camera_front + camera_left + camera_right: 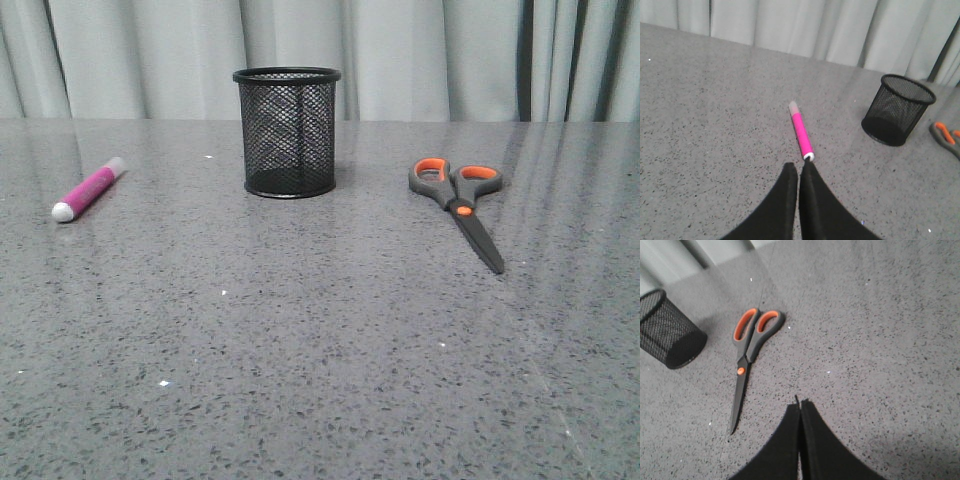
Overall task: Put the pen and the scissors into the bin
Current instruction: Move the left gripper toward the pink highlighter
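Currently, step: nothing picked up yet; both items lie flat on the table (320, 380), so the task looks to be at its very start.
Left gripper (799, 167): fingers pressed together, no gap between the tips, holding nothing; above the table, not touching it as far as I can tell.
Pen (801, 132): just ahead of the left fingertips, its white cap nearest them, its pale end pointing away. Lying flat, roughly in line with the fingers.
Bin (897, 109): further out from the left gripper, off to the side past the pen; upright, mouth open, looks empty.
Right gripper (800, 407): also closed tight, empty, over bare table.
Scissors (747, 360): beside the right gripper and a little ahead, closed, flat; blade tip nearer the fingers, orange loops further away towards the bin.
Front view: pen on the left, bin in the middle at the back, scissors on the right, all well apart; neither arm shows there.
Next move, judged: left fingers must spread before coming down, then close across the pink barrel, not the cap. Pen must be tipped upright to drop through the rim.
Scissors, judged: thin and flat, hard to get under; the handle end offers the better hold.
Risk: long scissors may tip the light bin.
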